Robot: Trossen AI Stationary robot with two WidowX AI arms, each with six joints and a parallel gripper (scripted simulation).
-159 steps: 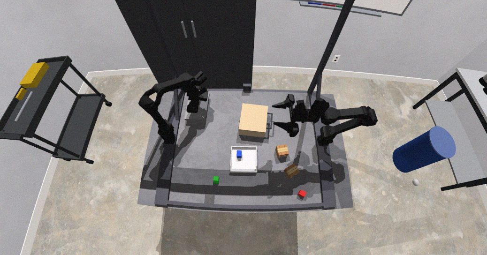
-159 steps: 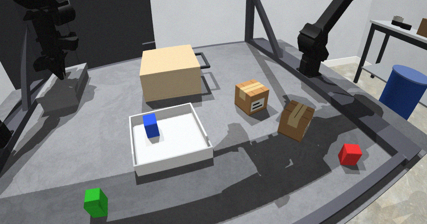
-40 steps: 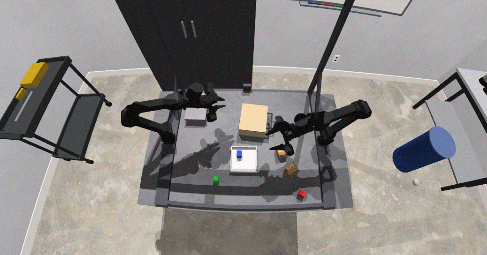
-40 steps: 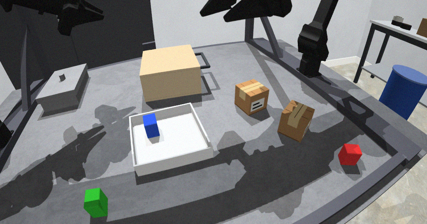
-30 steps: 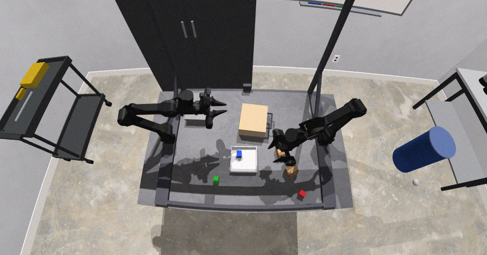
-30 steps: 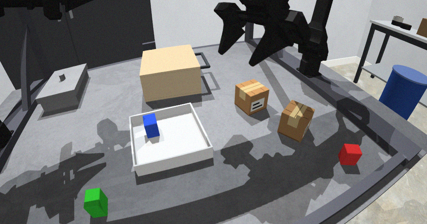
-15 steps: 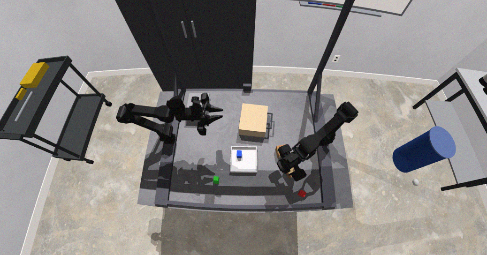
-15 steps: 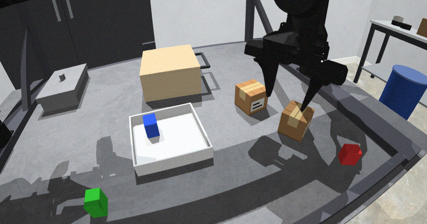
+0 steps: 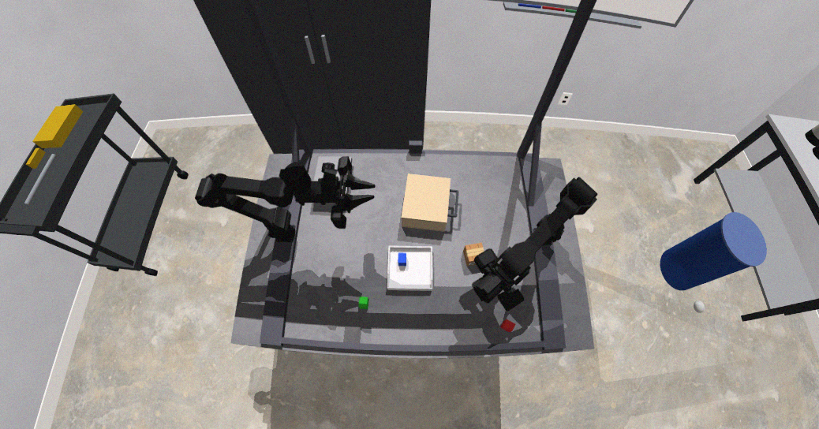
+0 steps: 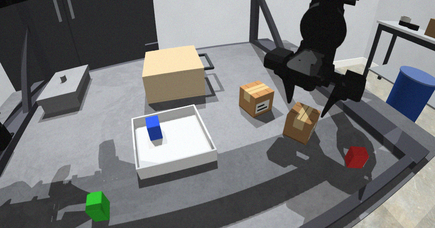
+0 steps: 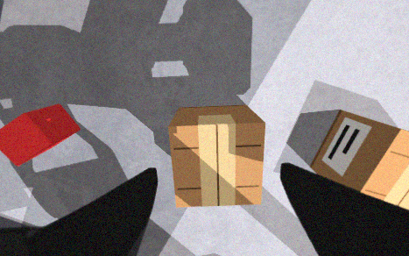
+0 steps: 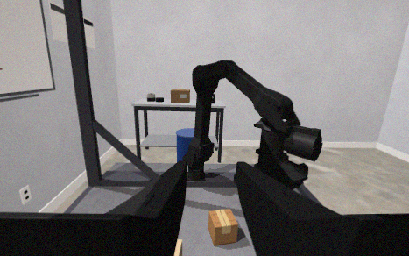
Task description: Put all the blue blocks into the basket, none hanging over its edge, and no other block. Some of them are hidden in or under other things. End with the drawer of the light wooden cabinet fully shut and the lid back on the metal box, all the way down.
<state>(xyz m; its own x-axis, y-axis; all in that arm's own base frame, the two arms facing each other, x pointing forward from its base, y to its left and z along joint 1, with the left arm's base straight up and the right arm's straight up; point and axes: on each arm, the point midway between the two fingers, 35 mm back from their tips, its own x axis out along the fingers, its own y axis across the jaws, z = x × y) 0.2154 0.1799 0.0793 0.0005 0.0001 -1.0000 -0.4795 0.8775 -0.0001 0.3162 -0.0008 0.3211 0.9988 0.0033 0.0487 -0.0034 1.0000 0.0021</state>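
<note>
Left gripper wide, nothing held; carton below, between its fingertips in line of sight. Probably light, stiff-walled, crushable: grip opposite sides low, squeeze gently. Right gripper narrow, nothing held. Any blue block under the carton: can't tell.

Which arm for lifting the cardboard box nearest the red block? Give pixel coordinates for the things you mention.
Left, I'd say: its open gripper (image 9: 497,286) (image 10: 306,109) (image 11: 218,168) hovers over that box (image 10: 301,124) (image 11: 218,162); the right gripper (image 9: 373,192) (image 12: 211,168) is beyond the light wooden cabinet (image 9: 426,197) (image 10: 173,62).
</note>
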